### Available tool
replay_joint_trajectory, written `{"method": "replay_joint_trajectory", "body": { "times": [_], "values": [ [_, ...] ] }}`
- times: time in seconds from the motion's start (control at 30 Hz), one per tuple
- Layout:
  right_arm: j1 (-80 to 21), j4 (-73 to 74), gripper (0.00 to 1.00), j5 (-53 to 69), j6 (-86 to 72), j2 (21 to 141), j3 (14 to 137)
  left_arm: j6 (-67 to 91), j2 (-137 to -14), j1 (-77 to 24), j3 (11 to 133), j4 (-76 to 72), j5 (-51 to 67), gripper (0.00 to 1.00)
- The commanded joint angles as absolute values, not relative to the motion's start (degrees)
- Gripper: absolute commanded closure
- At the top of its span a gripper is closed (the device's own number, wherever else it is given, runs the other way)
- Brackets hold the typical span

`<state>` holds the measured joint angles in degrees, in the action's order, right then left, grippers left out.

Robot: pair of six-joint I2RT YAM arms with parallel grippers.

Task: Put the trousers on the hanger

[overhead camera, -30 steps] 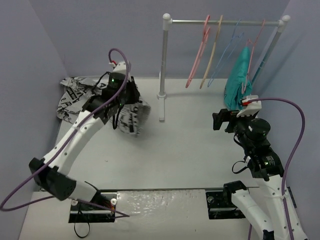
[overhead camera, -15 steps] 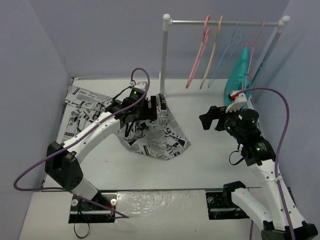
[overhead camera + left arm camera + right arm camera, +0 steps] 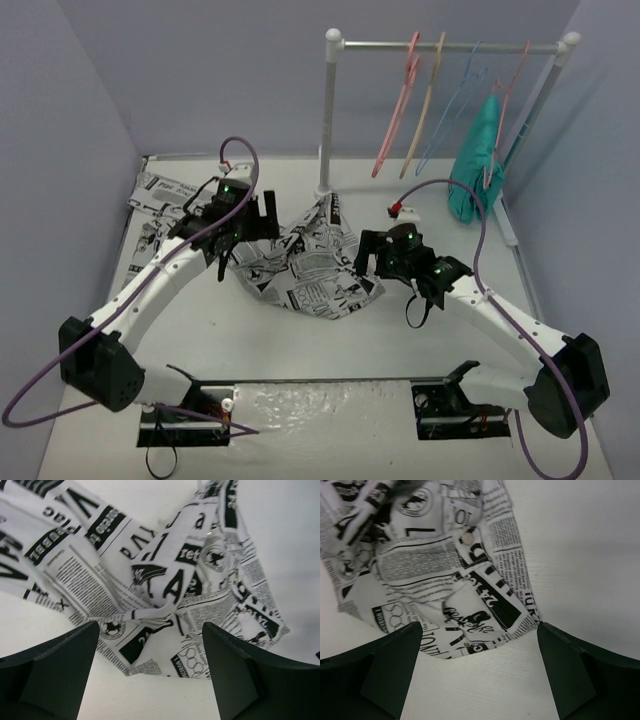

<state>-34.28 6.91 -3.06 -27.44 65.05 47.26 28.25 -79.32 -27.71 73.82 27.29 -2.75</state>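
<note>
Left fingers (image 3: 264, 214) and right fingers (image 3: 365, 256) both spread wide, empty, flanking the crumpled trousers (image 3: 310, 272) on the tabletop (image 3: 330, 345). I reckon each should pinch a waistband corner squarely

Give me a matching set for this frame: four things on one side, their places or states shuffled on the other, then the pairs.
1 trousers
2 pink hanger
3 teal garment
4 right gripper

A hangs bare on the rail
B lies crumpled on the table
C open, just above the trousers' edge
D hangs at the rail's right end

Pairs: 1-B, 2-A, 3-D, 4-C
</note>
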Motion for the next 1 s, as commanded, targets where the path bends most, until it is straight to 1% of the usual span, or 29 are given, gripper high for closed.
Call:
{"method": "replay_joint_trajectory", "body": {
  "times": [0.0,0.03,0.2,0.4,0.53,0.63,0.77,0.8,0.83,0.87,0.9,0.93,0.97],
  "values": [
    [-34.5,2.1,0.07,-12.4,-36.7,71.2,44.8,29.4,-72.4,-24.4,68.8,28.8,-3.0,0.19],
    [-34.5,1.4,0.09,-12.7,-37.2,72.4,44.7,29.4,-71.6,-23.1,66.6,29.6,-2.5,0.19],
    [-34.5,0.2,0.11,-14.6,-40.6,79.5,44.6,28.9,-66.7,-17.7,60.2,31.4,-1.8,0.19],
    [-34.8,-2.7,0.15,-13.8,-42.4,86.1,43.2,28.4,-64.4,-14.1,57.5,32.8,-1.1,0.19],
    [-35.1,-2.4,0.18,-13.9,-43.6,87.3,42.5,28.2,-64.1,-12.0,57.0,33.1,-0.9,0.19],
    [-35.3,-1.7,0.23,-13.9,-44.1,87.2,41.6,27.9,-64.0,-10.8,56.7,33.1,-0.6,0.19],
    [-35.3,-0.4,0.37,-12.9,-44.2,87.6,41.5,27.8,-64.5,-9.5,56.7,32.7,-0.2,0.19],
    [-35.3,-0.3,0.44,-12.3,-44.1,87.6,41.6,27.8,-64.6,-9.3,56.8,32.6,-0.1,0.19],
    [-35.2,-0.2,0.53,-11.6,-43.8,87.6,41.8,27.8,-64.8,-9.0,56.9,32.5,0.0,0.19],
    [-35.2,-0.2,0.73,-11.6,-43.4,87.4,42.3,27.8,-65.1,-8.9,56.8,32.4,0.0,0.19],
    [-34.9,2.1,0.84,-13.1,-43.1,86.7,42.9,27.8,-65.4,-8.7,57.0,32.3,0.0,0.19],
    [-34.5,4.4,0.95,-14.6,-42.8,86.0,43.5,27.8,-65.7,-8.5,57.2,32.3,0.0,0.19],
    [-33.6,5.9,1.0,-16.1,-42.3,84.7,44.3,27.7,-65.9,-8.2,57.3,32.3,-0.1,0.19]
  ]
}}
